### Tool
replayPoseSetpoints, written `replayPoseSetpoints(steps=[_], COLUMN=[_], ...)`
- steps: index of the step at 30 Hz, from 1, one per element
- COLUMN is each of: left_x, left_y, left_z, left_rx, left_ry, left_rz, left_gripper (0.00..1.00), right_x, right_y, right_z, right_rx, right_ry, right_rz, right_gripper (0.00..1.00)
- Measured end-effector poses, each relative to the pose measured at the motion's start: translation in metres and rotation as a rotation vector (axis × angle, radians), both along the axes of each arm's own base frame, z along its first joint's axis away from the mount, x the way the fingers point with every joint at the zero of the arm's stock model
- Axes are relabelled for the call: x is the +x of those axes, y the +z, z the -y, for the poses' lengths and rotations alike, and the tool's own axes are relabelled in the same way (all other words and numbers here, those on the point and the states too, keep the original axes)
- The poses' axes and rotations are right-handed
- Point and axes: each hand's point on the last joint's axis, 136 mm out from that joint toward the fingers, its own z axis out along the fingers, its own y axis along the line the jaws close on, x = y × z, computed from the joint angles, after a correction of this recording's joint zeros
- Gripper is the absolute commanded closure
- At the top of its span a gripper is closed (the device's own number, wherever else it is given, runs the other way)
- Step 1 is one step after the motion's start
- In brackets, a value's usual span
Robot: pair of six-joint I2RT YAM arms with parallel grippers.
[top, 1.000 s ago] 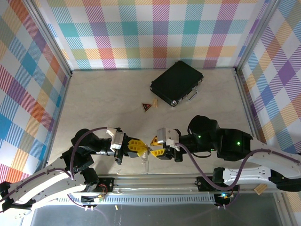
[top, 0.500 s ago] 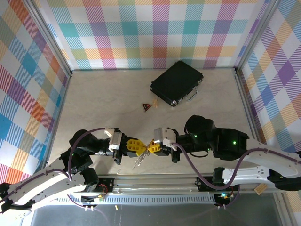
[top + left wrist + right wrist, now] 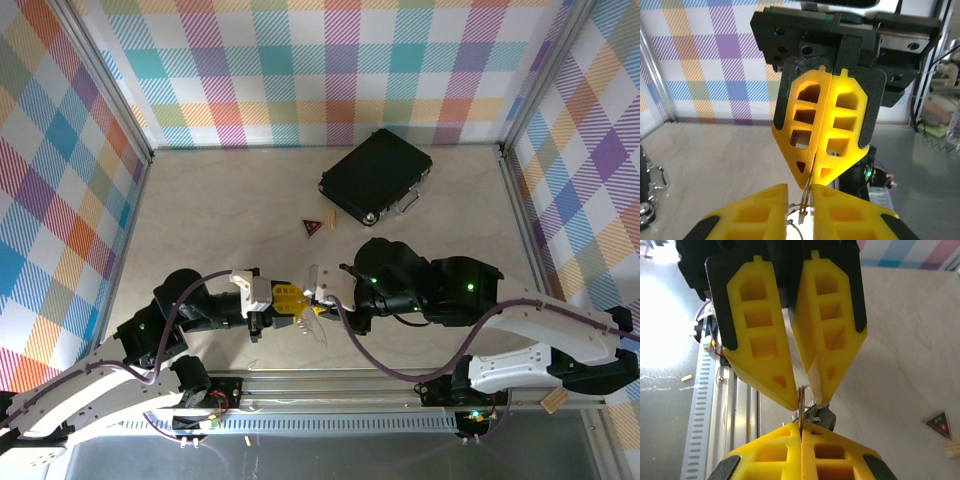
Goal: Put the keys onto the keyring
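My right jaws squeezed the keyring (image 3: 801,409) tight. My left jaws were a little open around it.

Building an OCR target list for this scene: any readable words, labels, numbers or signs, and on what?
No text here is legible.
Red-and-black triangular tag: a small mark on its face, too small and blurred to read.
Black case: no label or brand visible.

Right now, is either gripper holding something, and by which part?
The right gripper is shut on the keyring, pinching its thin metal rim. The left gripper stands slightly open around the same rim.
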Motion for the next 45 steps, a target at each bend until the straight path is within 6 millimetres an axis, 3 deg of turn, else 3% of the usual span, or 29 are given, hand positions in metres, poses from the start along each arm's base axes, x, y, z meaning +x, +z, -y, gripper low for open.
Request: replayPoseSetpoints(steps=[8,15,19,24,25,28,30,33,38,45], left_x=[0.002,0.001,0.000,-0.001,-0.001,-0.004,-0.005,-0.009,-0.016,-0.012], left_y=[-0.018,-0.019,-0.020,-0.023,-0.022,-0.016,-0.010,0.003,0.023,0.033], left_z=[0.000,0.000,0.000,-0.001,-0.001,-0.005,-0.008,-0.010,-0.012,-0.009], left_rx=[0.085,0.095,0.100,0.109,0.109,0.088,0.066,0.017,-0.064,-0.148], left_ry=[0.005,-0.001,-0.005,-0.011,-0.011,-0.009,-0.007,-0.016,-0.043,-0.035], left_rz=[-0.005,0.000,0.008,0.004,0.004,0.017,0.030,0.050,0.060,0.034], left_gripper=[0.94,0.93,1.00,1.00,1.00,1.00,1.00,1.00,1.00,1.00], right_x=[0.005,0.004,0.003,0.002,0.002,0.002,0.000,-0.004,-0.009,-0.011], right_y=[-0.013,-0.015,-0.016,-0.018,-0.018,-0.016,-0.011,-0.005,0.009,0.010], right_z=[0.001,0.001,0.000,-0.001,-0.001,-0.002,-0.005,0.000,0.017,0.014], right_rx=[-0.084,-0.092,-0.095,-0.101,-0.101,-0.088,-0.059,0.001,0.105,0.182], right_ry=[-0.018,-0.011,-0.007,-0.002,-0.001,0.001,0.004,0.012,0.004,0.014], right_rz=[0.005,0.001,-0.003,-0.009,-0.010,-0.014,-0.023,-0.021,-0.012,-0.010], right_gripper=[1.00,1.00,1.00,1.00,0.98,0.69,0.59,0.55,0.57,0.57])
